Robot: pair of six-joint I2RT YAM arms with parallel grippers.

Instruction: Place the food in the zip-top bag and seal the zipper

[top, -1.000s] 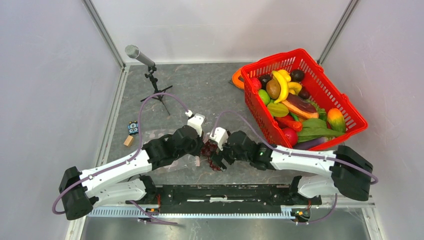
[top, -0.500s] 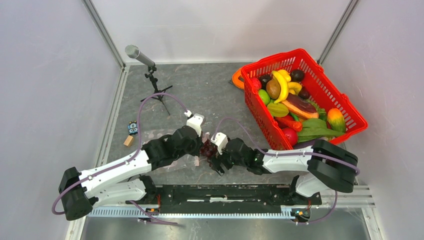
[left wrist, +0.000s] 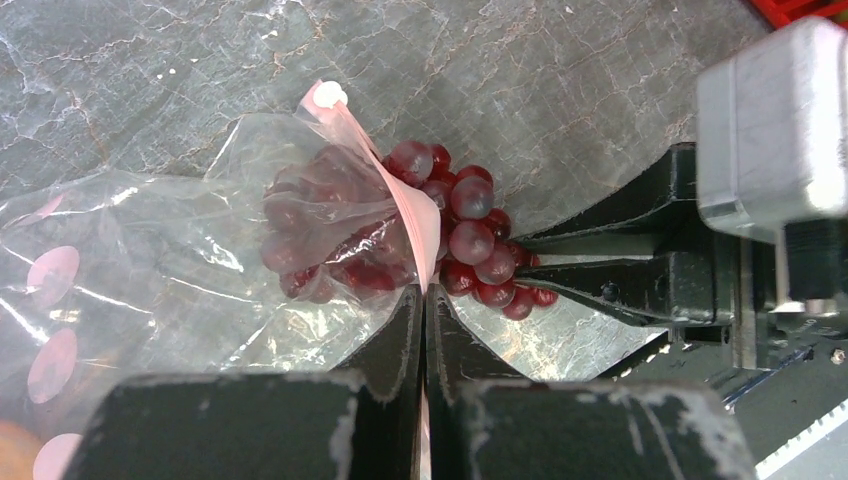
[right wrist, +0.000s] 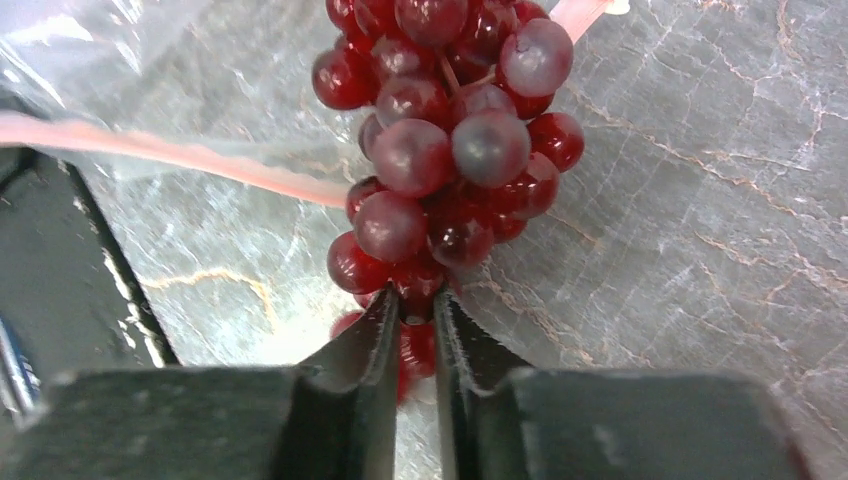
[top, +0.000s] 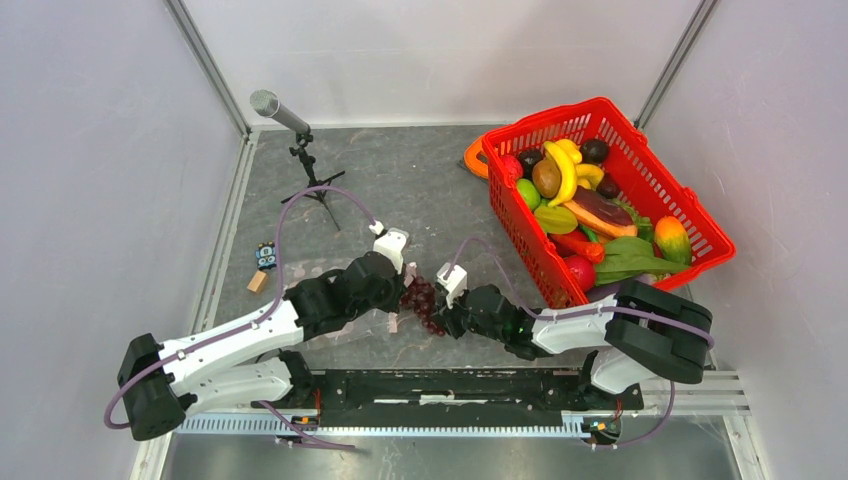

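Barely begun: grapes (left wrist: 470, 240) are lying half inside the bag (left wrist: 150, 270), left fingers (left wrist: 395, 340) pinching its zipper (left wrist: 415, 215), right fingers (right wrist: 365, 360) gripping them; the rest is waiting in the basket (top: 600, 103).

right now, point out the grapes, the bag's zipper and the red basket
grapes (left wrist: 471, 241): left wrist view, on a berry mid-bunch
zipper (left wrist: 416, 216): left wrist view, on the pink strip across the bunch
red basket (top: 660, 180): top external view, on its right mesh wall

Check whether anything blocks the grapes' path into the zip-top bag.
Nothing visible does. The grapes sit partly inside the bag; the left hand pinches the pink zipper strip, and the right hand grips the bunch's outer end.
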